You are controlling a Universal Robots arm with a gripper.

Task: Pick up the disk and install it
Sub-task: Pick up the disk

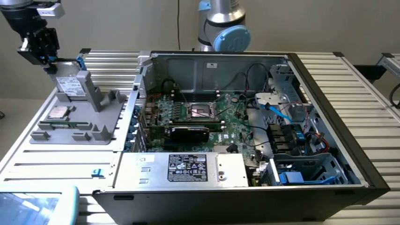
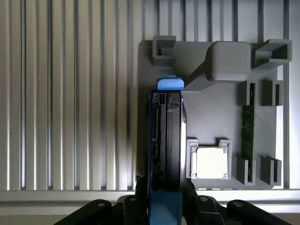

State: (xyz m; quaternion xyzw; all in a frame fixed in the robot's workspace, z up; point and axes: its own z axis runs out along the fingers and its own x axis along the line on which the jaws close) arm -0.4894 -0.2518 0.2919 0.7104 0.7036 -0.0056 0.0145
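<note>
An open black computer tower waits at lower centre of the exterior view. At upper left, the grey-metal, white-labelled hard disk with its blue bracket stands on edge in a grey plastic fixture. This presents its thin sides to the black gripper straddling it from above. It appears to grip the disk.

Print on the disk and on the sticker of the silver box is unreadable.
</note>
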